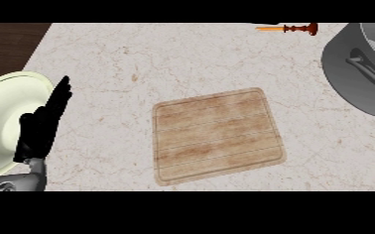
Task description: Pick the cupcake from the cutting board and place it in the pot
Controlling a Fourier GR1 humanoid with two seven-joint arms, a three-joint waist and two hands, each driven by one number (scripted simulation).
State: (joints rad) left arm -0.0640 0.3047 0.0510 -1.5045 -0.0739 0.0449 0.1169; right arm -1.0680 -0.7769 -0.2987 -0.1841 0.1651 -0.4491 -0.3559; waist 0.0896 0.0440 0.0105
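Resting open-fingered at lower left beside a pale plate (15, 87), left hand (40, 126) holds nothing; cutting board (218, 135) shows no cupcake, pot (338, 62) partly cropped, right hand unseen; cupcake likely light, crushable, best taken at wrapper sides.

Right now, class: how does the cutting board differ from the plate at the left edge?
The cutting board is wooden brown; the plate is pale cream. The cutting board is squarish with rounded corners; the plate is round. The cutting board shows whole; the plate is cut by the edge and partly behind the left hand. Both lie flat.
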